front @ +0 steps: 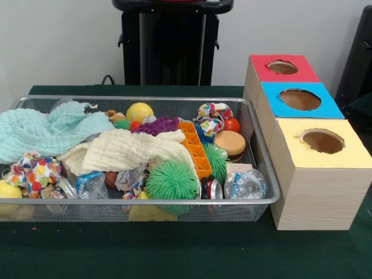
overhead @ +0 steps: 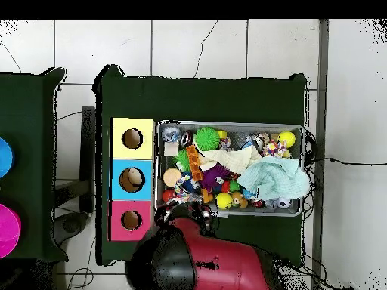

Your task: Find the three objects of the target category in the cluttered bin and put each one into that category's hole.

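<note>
The wire mesh bin (front: 264, 168) sits on the green table, packed with clutter; it also shows in the overhead view (overhead: 304, 170). A small tan and orange plush (front: 114, 117) peeks out at the far rim beside a yellow ball, mostly hidden; it shows in the overhead view too (overhead: 239, 199). No other plush animal is visible. The red-surround hole (front: 282, 67) is the farthest one on the wooden box (overhead: 131, 220). The red and black arm shows only in the overhead view, its gripper end (overhead: 201, 217) at the bin's robot-side rim.
A mint cloth (front: 46, 131) and a cream cloth (front: 128, 150) cover much of the bin. A green spiky ball (front: 172, 181), an orange grid toy (front: 196, 150) and a yellow ball (front: 139, 111) lie among them. The blue hole (front: 300, 99) and yellow hole (front: 322, 141) are nearer.
</note>
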Motion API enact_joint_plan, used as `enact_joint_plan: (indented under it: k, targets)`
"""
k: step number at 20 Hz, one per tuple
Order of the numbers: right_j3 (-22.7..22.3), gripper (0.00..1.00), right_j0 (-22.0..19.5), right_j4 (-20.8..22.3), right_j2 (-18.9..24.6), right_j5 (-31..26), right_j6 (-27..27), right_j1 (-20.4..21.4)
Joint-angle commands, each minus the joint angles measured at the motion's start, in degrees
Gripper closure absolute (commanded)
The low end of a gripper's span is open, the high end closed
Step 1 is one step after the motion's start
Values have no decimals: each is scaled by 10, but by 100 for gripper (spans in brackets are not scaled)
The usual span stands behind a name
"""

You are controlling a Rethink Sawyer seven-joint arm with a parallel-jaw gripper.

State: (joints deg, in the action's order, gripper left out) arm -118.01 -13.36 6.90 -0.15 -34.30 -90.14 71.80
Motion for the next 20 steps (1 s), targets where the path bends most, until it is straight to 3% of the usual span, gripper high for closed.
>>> enact_joint_plan:
  k: [1, 14, 20]
  targets:
    - [-21, 0, -104, 44, 82, 45, 135, -35]
    - [10, 0, -250, 160, 193, 84, 145, -99]
    - [47, 0, -300, 219, 250, 110, 138, -179]
